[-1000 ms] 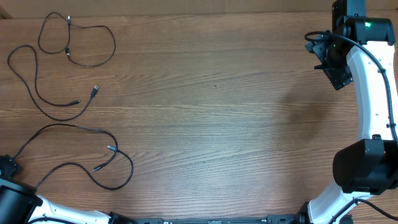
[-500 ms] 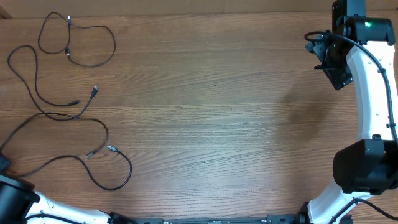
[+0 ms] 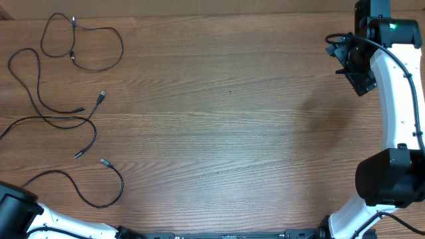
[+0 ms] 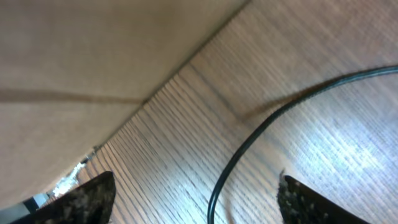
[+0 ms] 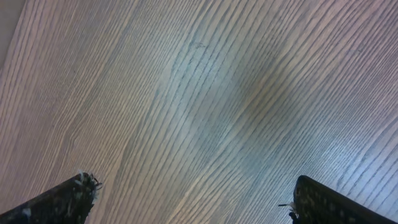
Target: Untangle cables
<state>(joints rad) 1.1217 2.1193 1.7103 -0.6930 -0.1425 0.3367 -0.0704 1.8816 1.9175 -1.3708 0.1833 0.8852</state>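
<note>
Overhead, 3 cables [image 3: 60, 118], 6 plug ends [image 3: 102, 97].

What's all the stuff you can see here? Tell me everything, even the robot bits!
thin black cables with small plugs: three as far as I can tell, black with some silvery ends, lying in loose loops on the left part of the table.
brown wooden table: one, brown, under everything.
tan surface: one, tan, past the table's edge in the left wrist view.
left arm: one, white and black, bottom-left corner.
right arm: one, white and black, along the right side.
left gripper: one, dark fingers, open, with a cable running between them.
right gripper: one, dark fingers, open, over bare wood.
</note>
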